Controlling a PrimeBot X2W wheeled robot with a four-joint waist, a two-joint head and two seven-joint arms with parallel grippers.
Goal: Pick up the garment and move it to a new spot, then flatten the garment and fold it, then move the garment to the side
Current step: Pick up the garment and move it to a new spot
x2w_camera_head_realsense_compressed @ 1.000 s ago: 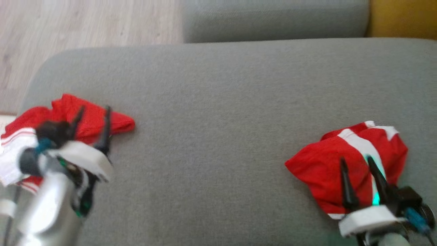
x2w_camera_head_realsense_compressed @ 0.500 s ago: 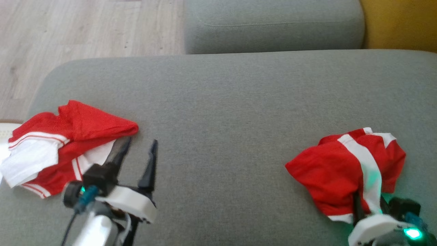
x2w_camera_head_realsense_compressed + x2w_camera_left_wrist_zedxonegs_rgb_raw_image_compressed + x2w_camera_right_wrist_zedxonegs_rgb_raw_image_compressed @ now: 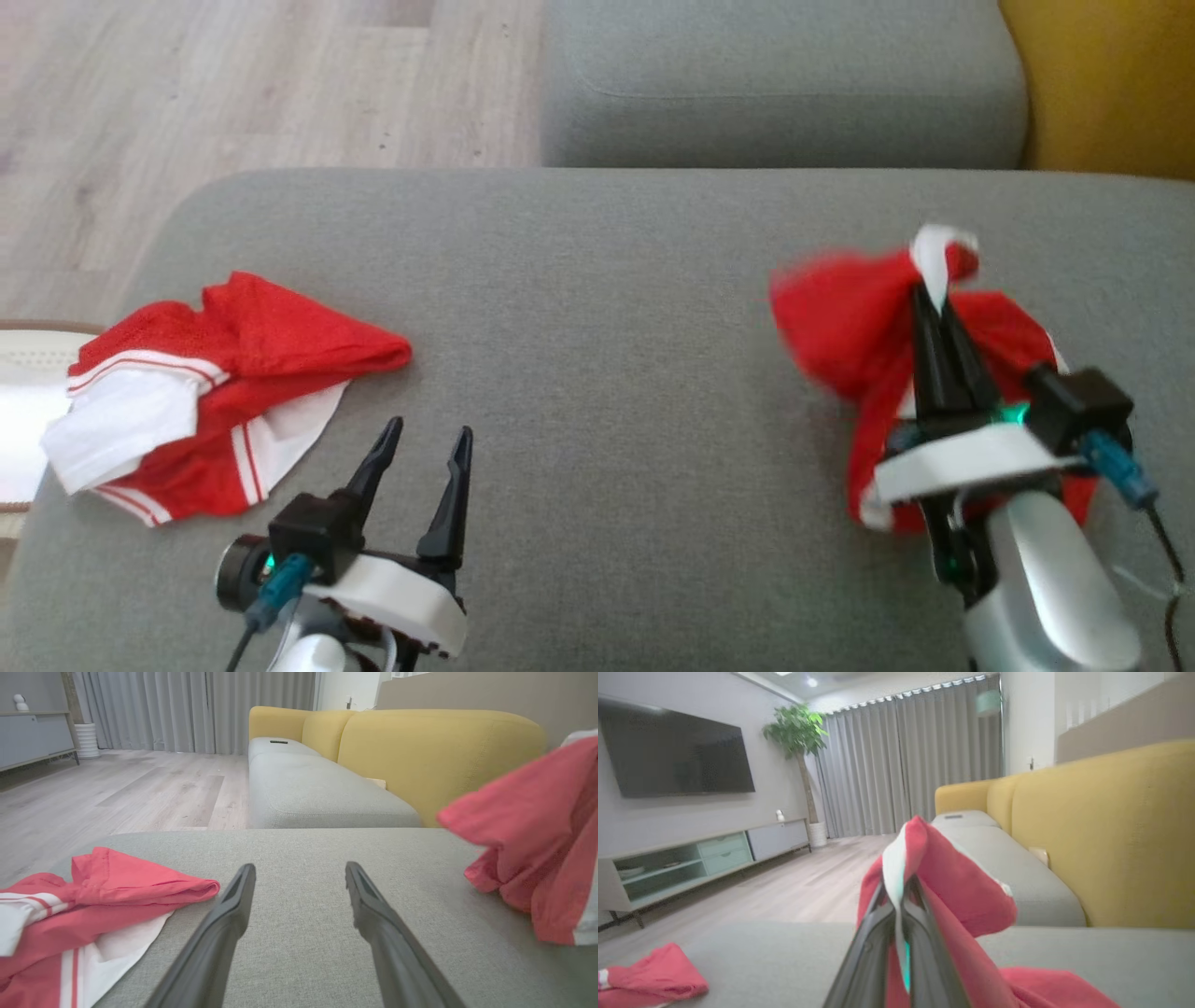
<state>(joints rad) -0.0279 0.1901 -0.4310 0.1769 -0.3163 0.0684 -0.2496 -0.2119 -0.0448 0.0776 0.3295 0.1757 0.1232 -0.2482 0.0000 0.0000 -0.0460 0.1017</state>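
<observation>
Grey cushion — crumpled red-and-white garment lying at left.

The garment is thin matt red cloth, the sofa a coarse grey woven fabric, the floor smooth pale wood.

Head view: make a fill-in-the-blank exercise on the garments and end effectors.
The right end effector is ____ on the crumpled red, white-striped garment.
The left end effector stands ____, holding nothing.
The other red-and-white garment lies on the grey fabric cushion at the robot's ____.
Missing: shut; open; left.
</observation>
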